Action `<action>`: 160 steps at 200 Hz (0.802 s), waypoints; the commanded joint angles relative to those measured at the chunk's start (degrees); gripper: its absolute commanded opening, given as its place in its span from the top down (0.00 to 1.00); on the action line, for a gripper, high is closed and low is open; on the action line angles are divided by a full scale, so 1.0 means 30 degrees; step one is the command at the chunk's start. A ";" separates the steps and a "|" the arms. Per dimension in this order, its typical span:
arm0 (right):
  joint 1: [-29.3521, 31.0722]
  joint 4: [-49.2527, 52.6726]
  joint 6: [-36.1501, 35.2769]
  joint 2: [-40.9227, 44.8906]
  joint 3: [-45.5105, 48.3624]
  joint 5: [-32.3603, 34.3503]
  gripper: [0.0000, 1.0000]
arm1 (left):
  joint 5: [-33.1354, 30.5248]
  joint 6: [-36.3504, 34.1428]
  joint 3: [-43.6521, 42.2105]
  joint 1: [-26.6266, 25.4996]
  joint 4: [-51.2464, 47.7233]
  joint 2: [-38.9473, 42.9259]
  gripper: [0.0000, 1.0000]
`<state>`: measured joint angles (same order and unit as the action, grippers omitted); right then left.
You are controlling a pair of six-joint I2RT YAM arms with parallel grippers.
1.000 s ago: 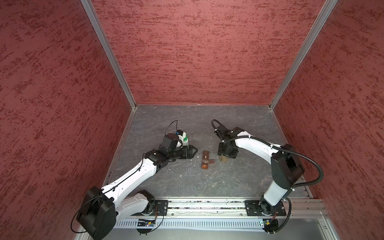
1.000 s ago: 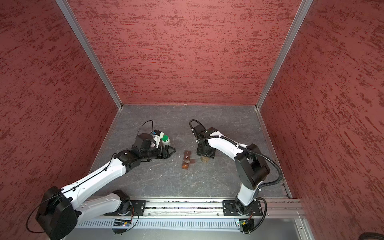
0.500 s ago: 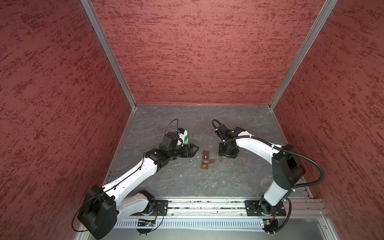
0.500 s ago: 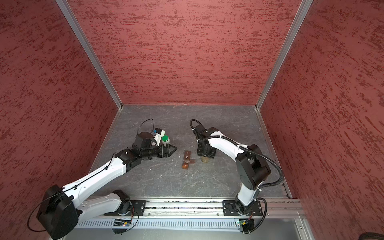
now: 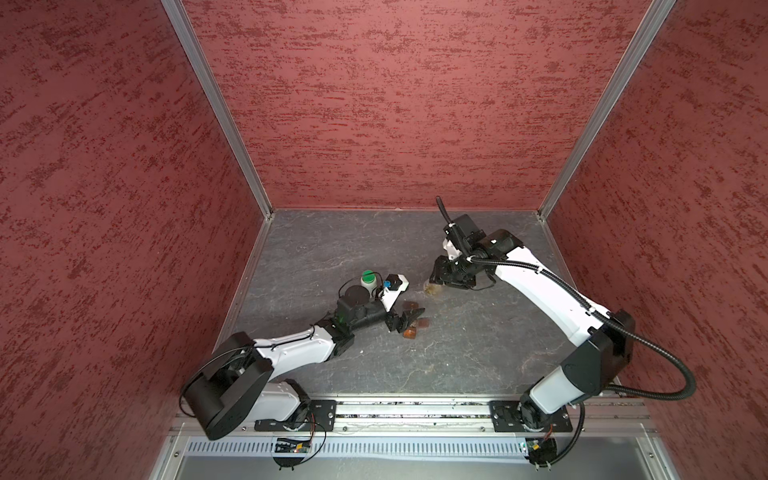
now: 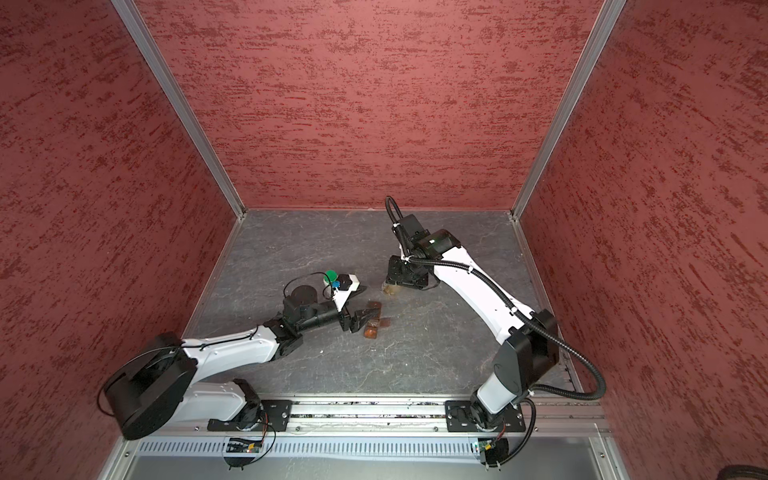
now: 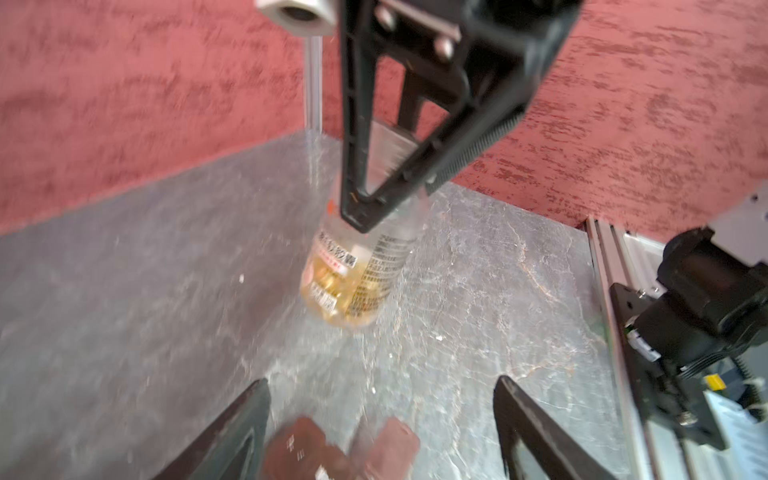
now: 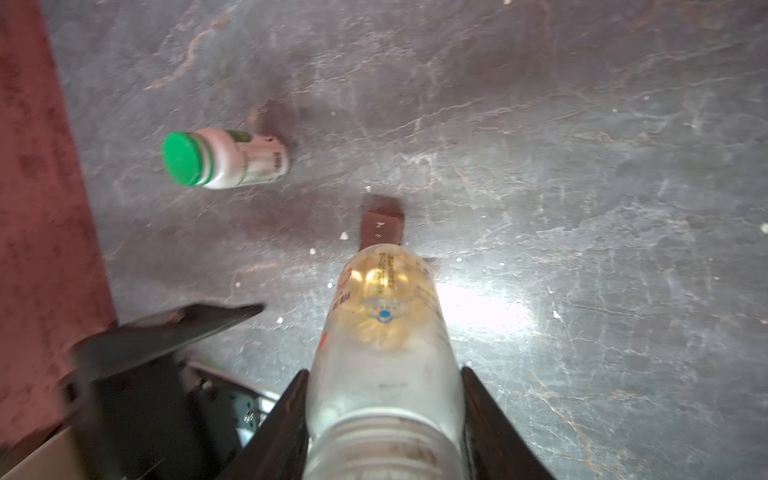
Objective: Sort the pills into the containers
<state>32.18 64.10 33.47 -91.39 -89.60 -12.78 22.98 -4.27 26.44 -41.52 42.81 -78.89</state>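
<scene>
Below the wide-spread jaws of your left gripper (image 7: 382,399) lie the brown containers (image 7: 299,444), not yet gripped; lower, then close gently to steady them. Ahead of those jaws your right gripper (image 8: 384,399) pinches the clear bottle (image 8: 382,324) near its shoulder, pills (image 8: 380,282) pooled at its base. Tip slowly over one cell, or they may scatter.

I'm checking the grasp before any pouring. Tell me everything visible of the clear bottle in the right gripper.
The clear bottle is see-through plastic with printed labels and yellow-orange pills pooled at its base. It is base down, near upright, pinched near its shoulder between the right gripper's fingers. Its ridged neck shows behind the grip; a cap cannot be made out. Whether its base touches the table is unclear.
</scene>
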 commanded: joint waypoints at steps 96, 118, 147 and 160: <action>-0.0212 0.1192 -0.2040 0.1434 0.0344 -0.3597 0.60 | 0.4841 -0.3241 0.1871 0.0711 0.6541 -0.4897 0.23; -0.0211 0.1190 -0.2134 0.1519 0.0444 -0.3747 0.60 | 0.5197 -0.3118 0.1979 0.0830 0.6456 -0.5134 0.27; -0.0211 0.1164 -0.2331 0.1433 0.0599 -0.4043 0.61 | 0.5602 -0.3118 0.2190 0.0836 0.6075 -0.5253 0.30; -0.0211 0.1113 -0.2420 0.1436 0.0674 -0.4162 0.61 | 0.5827 -0.3004 0.2355 0.0817 0.5986 -0.5384 0.32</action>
<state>31.90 67.20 27.97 -88.27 -88.09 -23.46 37.91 -13.37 32.01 -39.16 61.08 -93.76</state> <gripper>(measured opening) 0.521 0.692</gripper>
